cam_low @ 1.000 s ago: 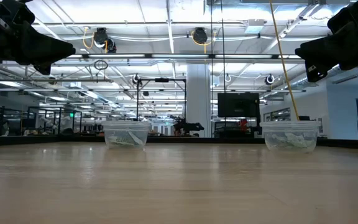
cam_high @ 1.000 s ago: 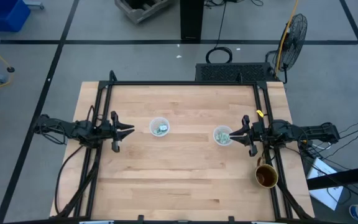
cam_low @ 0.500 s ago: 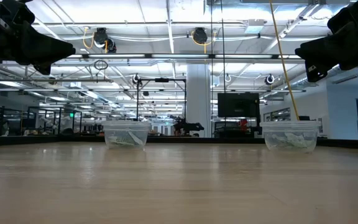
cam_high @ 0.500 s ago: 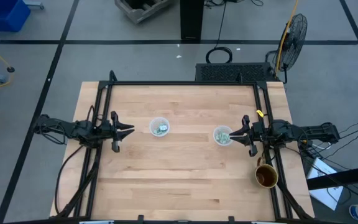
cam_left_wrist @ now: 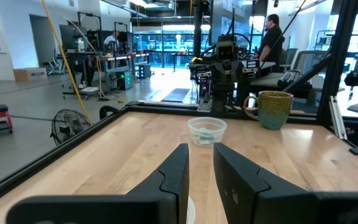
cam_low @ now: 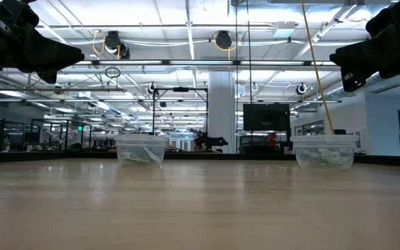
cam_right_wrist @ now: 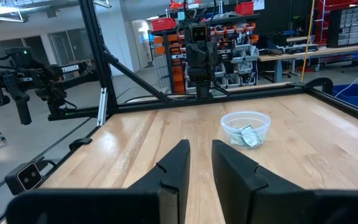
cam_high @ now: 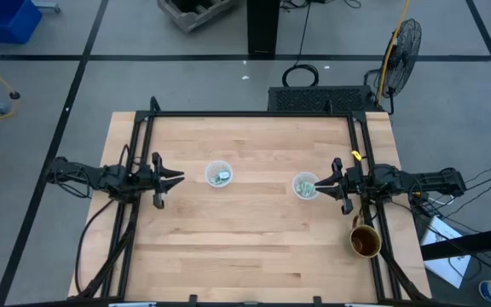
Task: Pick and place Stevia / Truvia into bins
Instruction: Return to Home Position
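Two clear cups stand on the wooden table. The left cup (cam_high: 218, 175) (cam_low: 142, 150) (cam_right_wrist: 245, 129) holds pale green and white packets (cam_right_wrist: 248, 137). The right cup (cam_high: 305, 185) (cam_low: 325, 151) (cam_left_wrist: 207, 130) holds several more packets (cam_low: 323, 157). No packet shows lying loose on the table. My left gripper (cam_high: 177, 177) (cam_left_wrist: 201, 149) hovers level by the table's left edge, pointing at the left cup, its fingers a narrow gap apart and empty. My right gripper (cam_high: 324, 182) (cam_right_wrist: 201, 144) hovers just right of the right cup, likewise narrowly open and empty.
A brown-gold mug (cam_high: 366, 241) (cam_left_wrist: 273, 109) stands at the table's right edge, nearer than the right arm. Black frame rails (cam_high: 254, 114) run along the far, left and right sides. Bare wood (cam_high: 254, 247) stretches between and in front of the cups. People show in the room beyond.
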